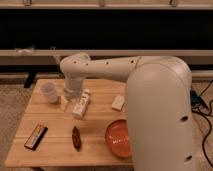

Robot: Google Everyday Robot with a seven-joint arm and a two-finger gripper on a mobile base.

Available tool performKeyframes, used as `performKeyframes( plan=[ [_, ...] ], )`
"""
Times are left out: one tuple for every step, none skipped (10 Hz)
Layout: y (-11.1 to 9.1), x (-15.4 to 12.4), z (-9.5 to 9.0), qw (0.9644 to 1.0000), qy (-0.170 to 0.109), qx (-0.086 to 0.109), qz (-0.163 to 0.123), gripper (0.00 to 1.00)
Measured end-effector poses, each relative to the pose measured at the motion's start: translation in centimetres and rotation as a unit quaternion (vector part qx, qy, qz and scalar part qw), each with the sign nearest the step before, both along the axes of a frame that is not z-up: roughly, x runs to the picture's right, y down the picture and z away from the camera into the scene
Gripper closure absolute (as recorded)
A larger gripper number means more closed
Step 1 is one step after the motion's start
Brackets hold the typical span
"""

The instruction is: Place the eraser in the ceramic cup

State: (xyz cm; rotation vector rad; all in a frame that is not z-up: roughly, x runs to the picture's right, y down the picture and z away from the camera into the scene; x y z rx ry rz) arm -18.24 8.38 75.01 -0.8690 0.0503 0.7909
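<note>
The eraser (pixel 36 136), a flat dark bar with orange-tan edges, lies near the front left corner of the wooden table (pixel 55 150). The ceramic cup (pixel 49 92), small and white, stands upright at the back left. My gripper (pixel 65 102) hangs from the big white arm just right of the cup, well above the table, well behind the eraser. Nothing shows in it.
A white bottle (pixel 81 104) shows right beside the gripper. A small white block (pixel 118 102) sits mid-table, a reddish-brown spindle (pixel 76 138) at the front, an orange bowl (pixel 119 138) at the front right. The arm's bulk covers the table's right side.
</note>
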Motion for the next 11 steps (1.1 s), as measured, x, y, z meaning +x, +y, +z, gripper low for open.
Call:
performKeyframes(
  plan=[
    [0.0, 0.0, 0.0, 1.0, 0.0, 0.0, 0.0, 0.35],
    [0.0, 0.01, 0.01, 1.0, 0.0, 0.0, 0.0, 0.35],
    [0.0, 0.01, 0.0, 1.0, 0.0, 0.0, 0.0, 0.35],
    [0.0, 0.01, 0.0, 1.0, 0.0, 0.0, 0.0, 0.35],
    [0.0, 0.01, 0.0, 1.0, 0.0, 0.0, 0.0, 0.35],
    [0.0, 0.02, 0.01, 1.0, 0.0, 0.0, 0.0, 0.35],
    [-0.01, 0.05, 0.01, 1.0, 0.0, 0.0, 0.0, 0.35],
    [-0.01, 0.04, 0.01, 1.0, 0.0, 0.0, 0.0, 0.35],
    [-0.01, 0.04, 0.01, 1.0, 0.0, 0.0, 0.0, 0.35],
    [0.0, 0.04, 0.01, 1.0, 0.0, 0.001, 0.0, 0.35],
    [-0.04, 0.02, -0.05, 1.0, -0.001, 0.005, -0.003, 0.35]
  ],
)
